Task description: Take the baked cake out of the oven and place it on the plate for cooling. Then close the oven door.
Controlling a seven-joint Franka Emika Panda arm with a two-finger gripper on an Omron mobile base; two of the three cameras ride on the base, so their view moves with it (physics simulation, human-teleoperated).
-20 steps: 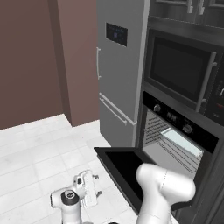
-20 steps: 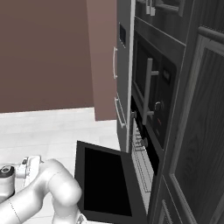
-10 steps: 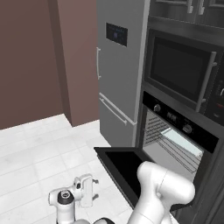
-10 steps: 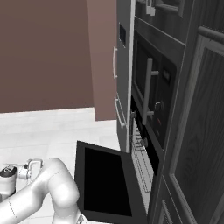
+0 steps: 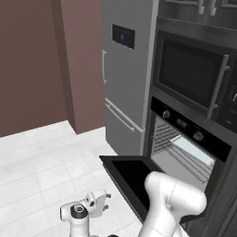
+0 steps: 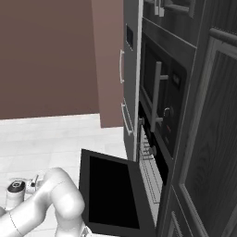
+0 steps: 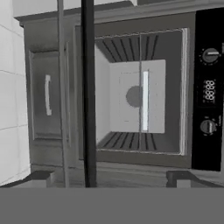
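The oven (image 5: 185, 143) stood with the oven door (image 5: 129, 178) dropped flat, wire racks (image 7: 131, 94) bare in the lit cavity. Above it sat a microwave (image 5: 192, 76) with a vertical handle; beside it a grey refrigerator (image 5: 125, 69) and a brown wall (image 5: 37, 60). The door's edge crossed the hand view as a dark bar. The cake could not be made out inside. The arm folded low over the white tiled floor (image 5: 32, 171), and the hand (image 7: 109, 177), rolled sideways, faced the oven with fingertips (image 7: 41, 177) spread wide, holding nothing.
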